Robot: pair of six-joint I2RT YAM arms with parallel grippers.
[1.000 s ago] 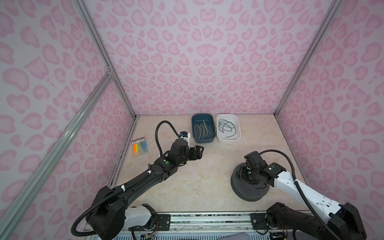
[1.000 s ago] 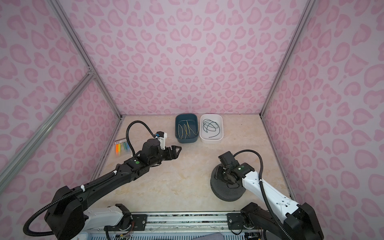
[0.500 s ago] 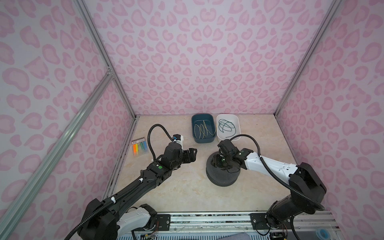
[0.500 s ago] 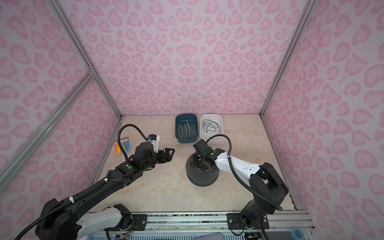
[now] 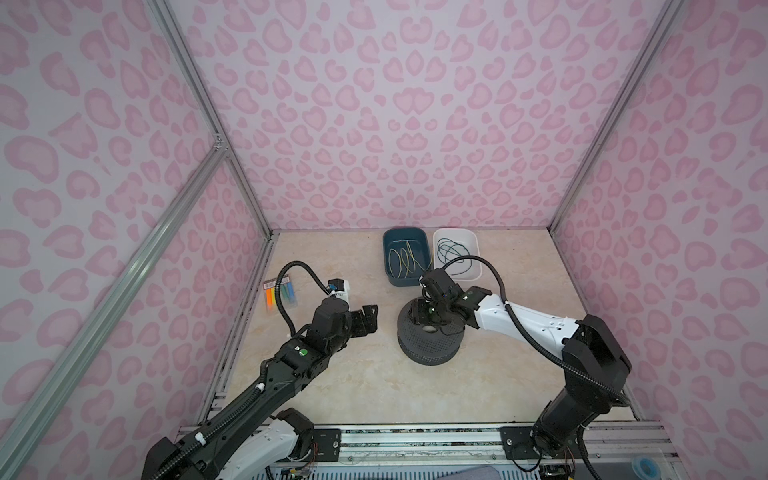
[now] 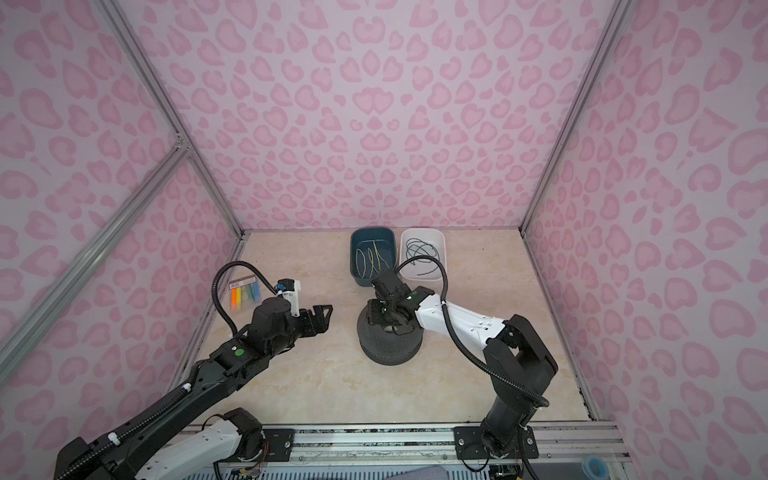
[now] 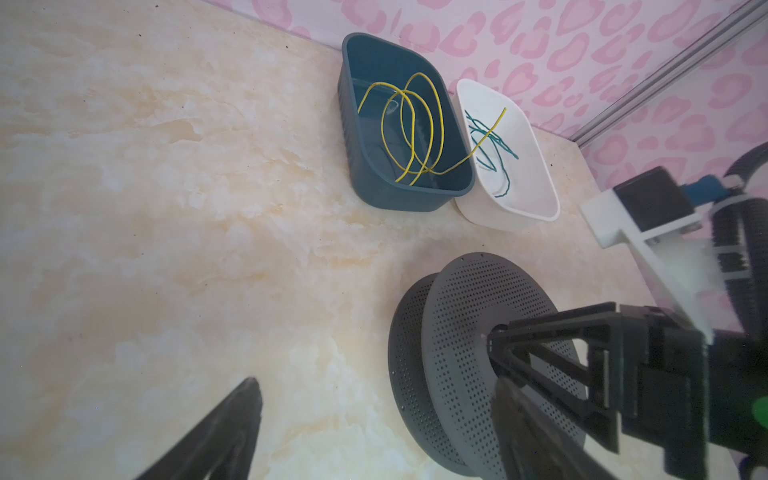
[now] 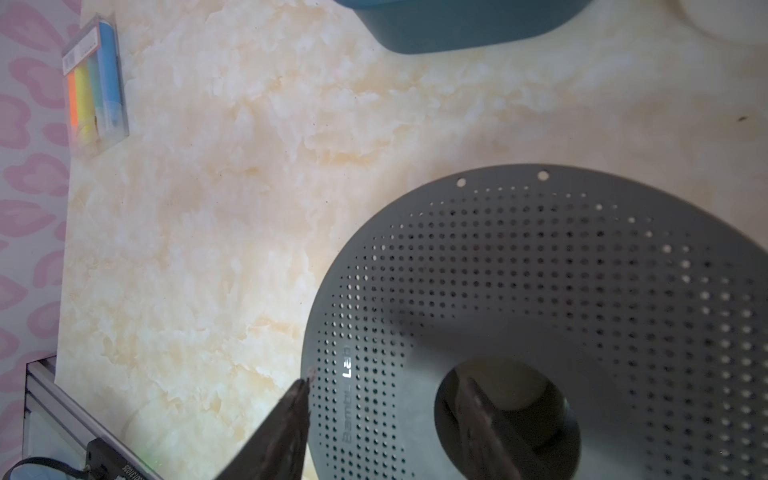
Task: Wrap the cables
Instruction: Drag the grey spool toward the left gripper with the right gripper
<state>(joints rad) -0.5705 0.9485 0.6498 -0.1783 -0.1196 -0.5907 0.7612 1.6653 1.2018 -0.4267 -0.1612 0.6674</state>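
Your yellow wire (image 7: 417,165) lies in loose loops inside the dark blue bin (image 7: 365,166), at the back of the surface (image 5: 332,395). One end of the wire pokes out over the bin's wall and hangs above the white bin (image 7: 536,183), which stands just beside the blue one. A thin dark green cord (image 7: 484,133) lies in the white bin. Both grippers are apart from the wire.

Your right gripper (image 5: 426,320) is down on the grey spool (image 5: 428,349). The spool lies on its flat side near the middle of the surface, in front of the two bins. In the right wrist view, one finger (image 8: 482,415) is inside the spool's middle hole. The other finger sits at the outer edge, so the gripper holds the spool's top disc between them.

Your left gripper (image 5: 370,319) hangs in the air to the left of the spool, near it but not touching. Its jaws are wide and have nothing in them, and it points toward the spool.

A small clear pack of coloured sticks (image 5: 280,295) lies by the left wall.
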